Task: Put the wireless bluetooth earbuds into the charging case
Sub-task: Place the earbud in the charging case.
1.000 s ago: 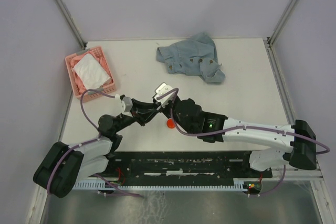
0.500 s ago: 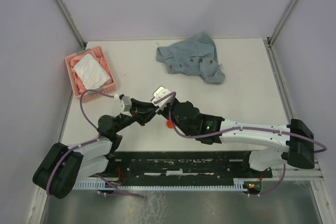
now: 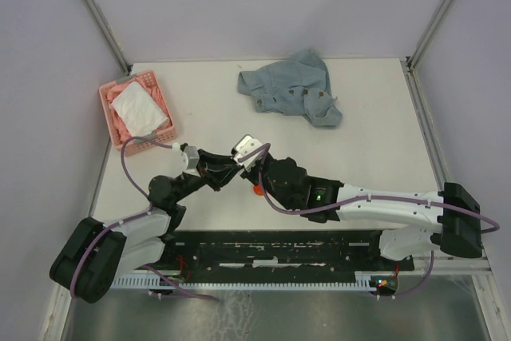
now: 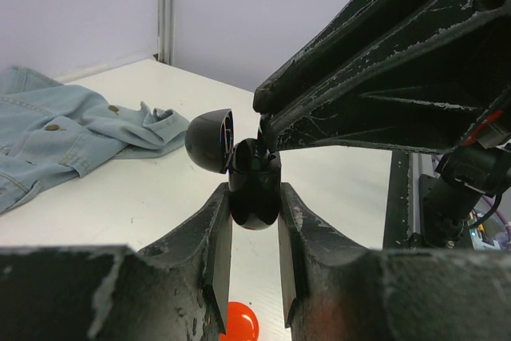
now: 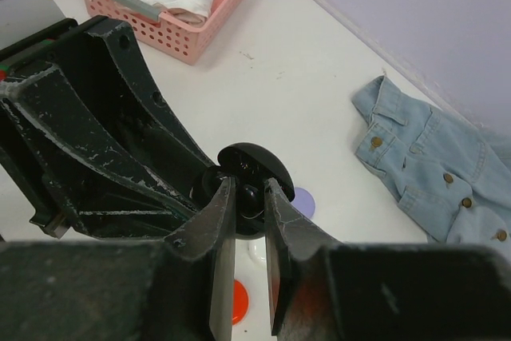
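Note:
My left gripper (image 4: 255,197) is shut on the lower half of a round black charging case (image 4: 255,209) and holds it upright above the table, with its lid (image 4: 209,141) open to the left. My right gripper (image 5: 249,189) is shut on a small black earbud (image 5: 255,197) and holds it at the open mouth of the case (image 5: 257,159). The right fingers (image 4: 359,101) reach in from the upper right. In the top view both grippers meet mid-table (image 3: 239,167). No other earbuds show.
A red round case (image 3: 258,190) lies on the table under the grippers. A lilac case (image 5: 302,200) and a white piece (image 5: 260,251) lie beside it. A denim shirt (image 3: 291,85) is at the back, and a pink basket (image 3: 136,111) with cloths at the left.
My right gripper has moved a little down and nearer to the case held by the left gripper. The left arm has hardly moved.

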`<state>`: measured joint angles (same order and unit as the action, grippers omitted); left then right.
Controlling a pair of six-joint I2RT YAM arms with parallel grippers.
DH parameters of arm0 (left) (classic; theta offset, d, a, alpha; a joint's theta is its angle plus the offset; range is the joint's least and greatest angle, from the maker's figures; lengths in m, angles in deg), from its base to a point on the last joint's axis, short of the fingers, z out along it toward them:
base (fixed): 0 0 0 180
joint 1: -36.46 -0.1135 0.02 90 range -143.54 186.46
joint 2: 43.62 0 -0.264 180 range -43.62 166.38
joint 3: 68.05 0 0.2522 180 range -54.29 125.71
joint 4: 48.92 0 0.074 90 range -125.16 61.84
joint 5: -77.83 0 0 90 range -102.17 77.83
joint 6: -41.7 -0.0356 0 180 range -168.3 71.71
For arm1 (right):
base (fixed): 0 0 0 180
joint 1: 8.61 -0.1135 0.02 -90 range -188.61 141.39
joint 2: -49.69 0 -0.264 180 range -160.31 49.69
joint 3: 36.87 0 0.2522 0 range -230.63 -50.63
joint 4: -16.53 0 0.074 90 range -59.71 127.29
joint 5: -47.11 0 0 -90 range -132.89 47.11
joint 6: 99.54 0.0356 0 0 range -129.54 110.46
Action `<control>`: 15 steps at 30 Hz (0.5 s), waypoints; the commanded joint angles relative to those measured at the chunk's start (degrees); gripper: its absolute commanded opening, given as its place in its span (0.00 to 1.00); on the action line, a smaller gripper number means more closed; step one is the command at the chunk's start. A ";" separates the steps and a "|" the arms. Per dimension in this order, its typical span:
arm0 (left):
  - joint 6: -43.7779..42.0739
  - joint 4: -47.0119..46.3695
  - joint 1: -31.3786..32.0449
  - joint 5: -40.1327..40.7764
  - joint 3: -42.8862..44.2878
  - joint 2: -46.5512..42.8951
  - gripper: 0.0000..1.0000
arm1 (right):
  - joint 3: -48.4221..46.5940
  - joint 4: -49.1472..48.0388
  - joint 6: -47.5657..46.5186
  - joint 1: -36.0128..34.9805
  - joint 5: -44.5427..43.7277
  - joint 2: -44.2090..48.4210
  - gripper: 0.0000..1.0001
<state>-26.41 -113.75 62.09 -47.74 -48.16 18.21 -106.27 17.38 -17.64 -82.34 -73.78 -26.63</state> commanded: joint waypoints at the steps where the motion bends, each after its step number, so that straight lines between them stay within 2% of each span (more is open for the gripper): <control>1: 1.66 -3.68 0.02 2.44 0.64 -0.82 0.03 | 0.52 -2.69 1.81 -0.62 2.25 1.79 0.14; 6: 1.49 -3.61 0.05 2.44 0.57 -0.87 0.03 | 1.56 -3.35 2.39 -0.62 2.08 1.73 0.17; 15: 0.32 -3.31 0.00 2.43 0.24 -0.83 0.03 | 1.22 -1.08 2.78 -0.38 1.32 4.06 0.39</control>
<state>-25.77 -113.70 62.09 -46.93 -48.16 18.21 -104.67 16.38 -15.91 -82.41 -72.97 -25.71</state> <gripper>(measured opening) 0.326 0.361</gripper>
